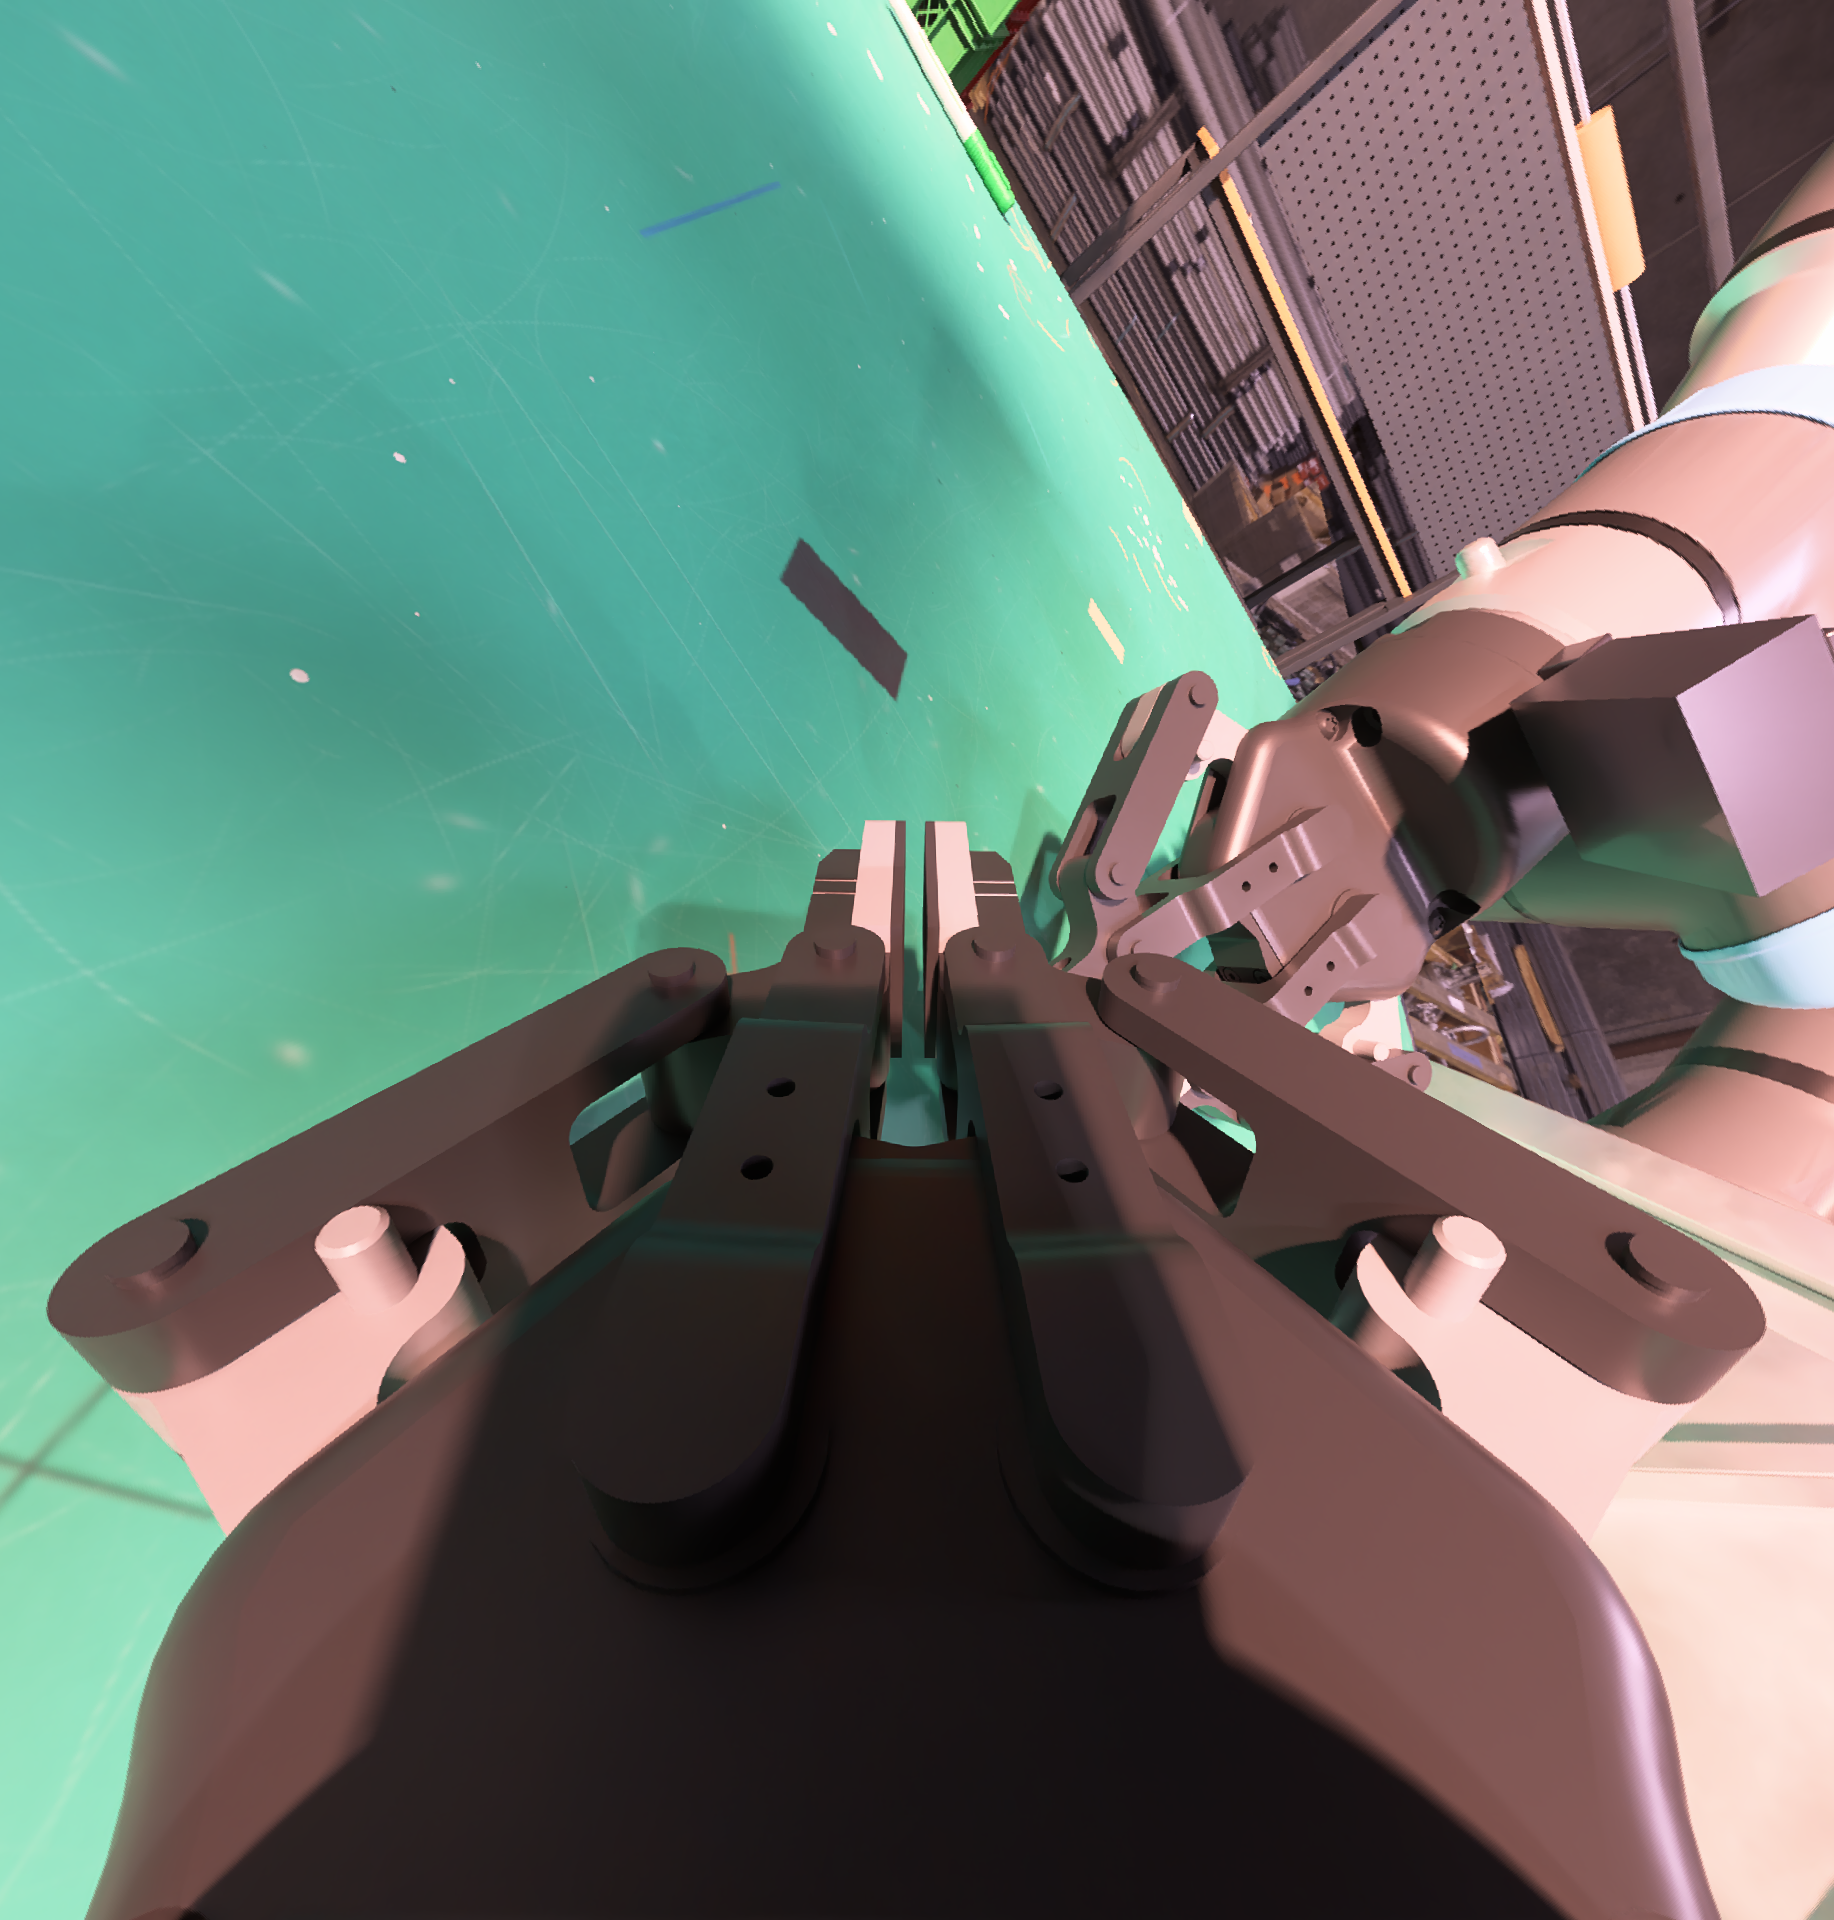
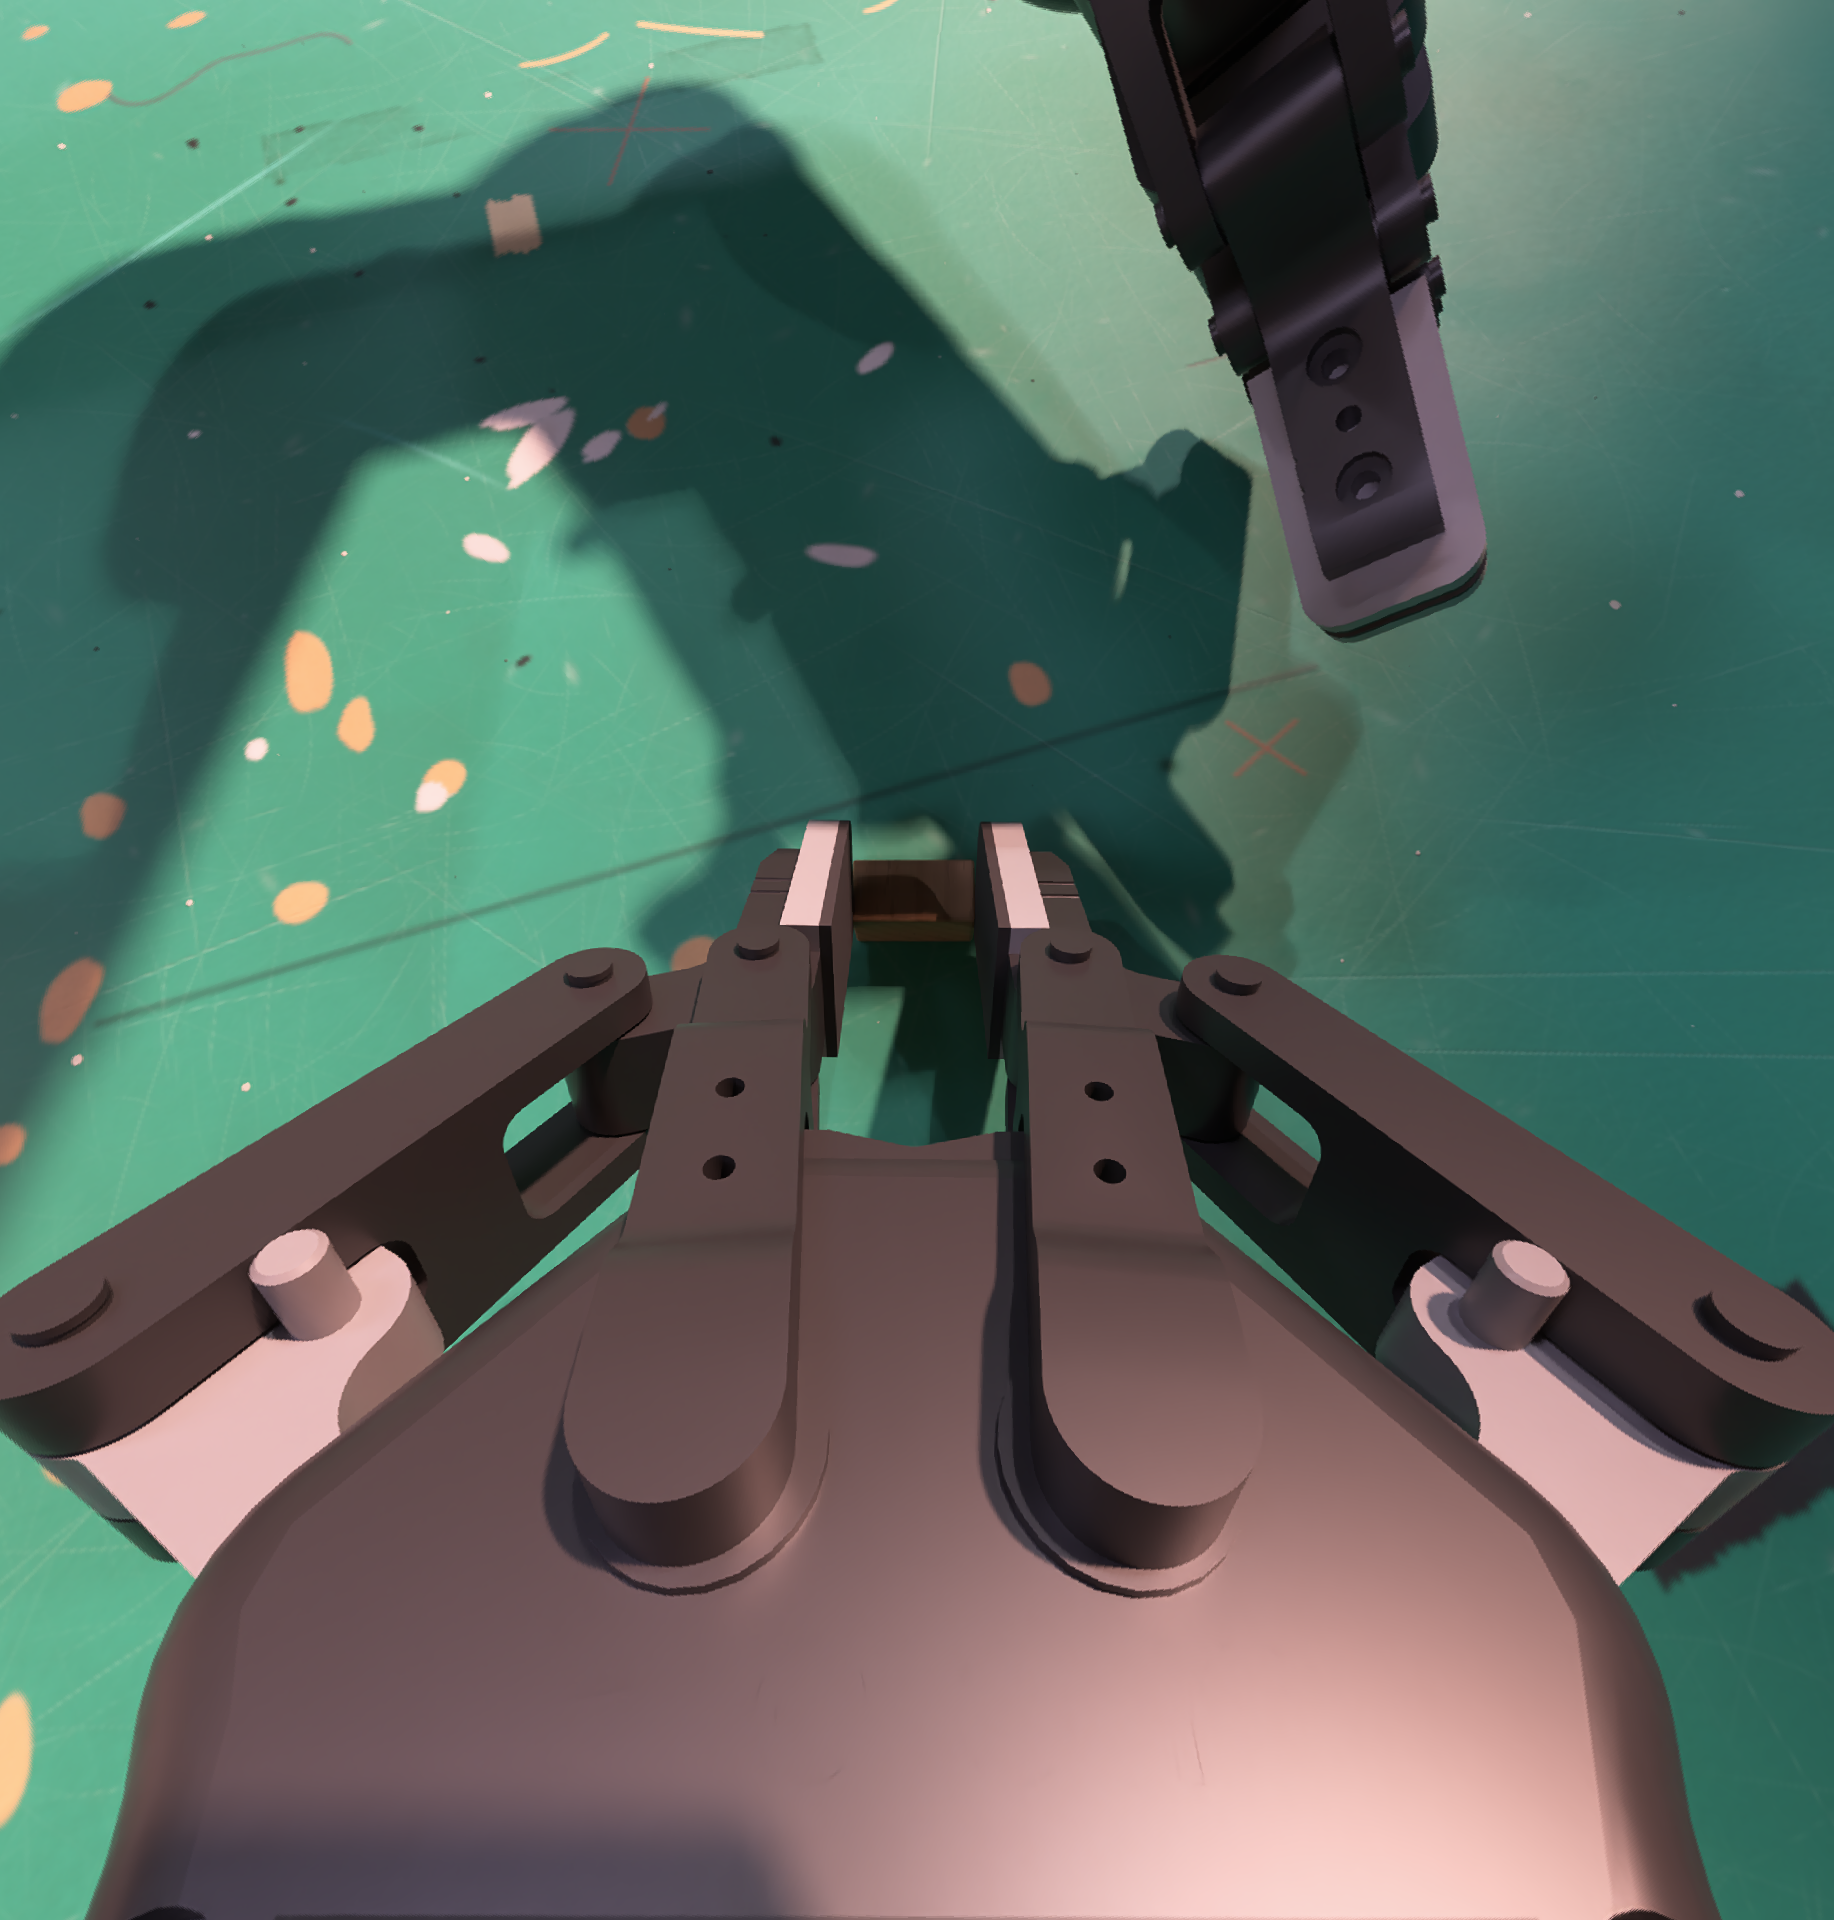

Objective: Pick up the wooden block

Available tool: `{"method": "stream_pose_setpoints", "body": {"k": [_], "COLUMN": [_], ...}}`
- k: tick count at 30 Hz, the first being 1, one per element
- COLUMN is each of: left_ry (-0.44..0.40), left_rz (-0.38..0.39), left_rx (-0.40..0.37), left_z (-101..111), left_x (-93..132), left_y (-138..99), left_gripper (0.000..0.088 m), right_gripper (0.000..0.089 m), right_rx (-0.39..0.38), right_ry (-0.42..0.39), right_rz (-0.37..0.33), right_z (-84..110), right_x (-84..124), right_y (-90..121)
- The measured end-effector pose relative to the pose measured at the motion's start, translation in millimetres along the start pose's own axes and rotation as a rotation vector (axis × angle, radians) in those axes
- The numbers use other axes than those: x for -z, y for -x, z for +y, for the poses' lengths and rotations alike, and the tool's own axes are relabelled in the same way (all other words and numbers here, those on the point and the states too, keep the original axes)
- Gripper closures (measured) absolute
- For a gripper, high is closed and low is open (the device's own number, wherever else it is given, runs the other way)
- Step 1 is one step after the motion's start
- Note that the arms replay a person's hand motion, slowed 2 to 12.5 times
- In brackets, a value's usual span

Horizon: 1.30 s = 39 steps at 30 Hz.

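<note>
With wooden block [image 2: 911,902] sitting between right gripper [image 2: 913,883] fingers [image 2: 817,873], narrowed onto its sides, I judge grasp step on; contact looks made, lift off green desk [image 2: 1619,935] not certain. Left gripper [image 1: 913,883] nearly closed, empty, at 1 o'clock. Next: straight lift, steady squeeze.

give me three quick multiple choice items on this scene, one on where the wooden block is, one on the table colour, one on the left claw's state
1. Where is the wooden block?
A. between the right claw's fingers
B. under the left claw
C. at the table edge

2. What colour is the table?
A. grey
B. green
C. white

3. What state is the left claw in?
A. wide open
B. holding the block
C. shut, empty

Answers:
1 A, brown wood shows between the pads.
2 B, the scratched surface is green.
3 C, its pads nearly meet with nothing between.
</note>
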<state>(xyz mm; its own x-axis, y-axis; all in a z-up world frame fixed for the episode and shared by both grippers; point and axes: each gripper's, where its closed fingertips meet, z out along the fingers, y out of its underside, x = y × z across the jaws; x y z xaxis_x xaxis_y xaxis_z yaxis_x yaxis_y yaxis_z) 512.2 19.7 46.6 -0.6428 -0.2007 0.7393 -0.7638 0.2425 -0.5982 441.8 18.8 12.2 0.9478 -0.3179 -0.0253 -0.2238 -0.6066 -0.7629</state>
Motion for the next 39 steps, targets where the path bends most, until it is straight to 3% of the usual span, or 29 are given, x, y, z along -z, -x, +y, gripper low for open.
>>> {"method": "stream_pose_setpoints", "body": {"k": [28,39], "left_ry": [-0.002,0.000], "left_rz": [0.009,0.012], "left_rx": [0.006,0.012], "left_z": [0,0], "left_x": [0,0], "left_y": [-1,-1], "left_gripper": [0.0850,0.0849], "right_gripper": [0.0680,0.0680], "right_rx": [0.005,-0.029], "right_ry": [0.006,-0.019], "right_rz": [0.066,0.072], "right_z": [6.2,4.5], "right_x": [8,11], "right_y": [-18,-24]}}
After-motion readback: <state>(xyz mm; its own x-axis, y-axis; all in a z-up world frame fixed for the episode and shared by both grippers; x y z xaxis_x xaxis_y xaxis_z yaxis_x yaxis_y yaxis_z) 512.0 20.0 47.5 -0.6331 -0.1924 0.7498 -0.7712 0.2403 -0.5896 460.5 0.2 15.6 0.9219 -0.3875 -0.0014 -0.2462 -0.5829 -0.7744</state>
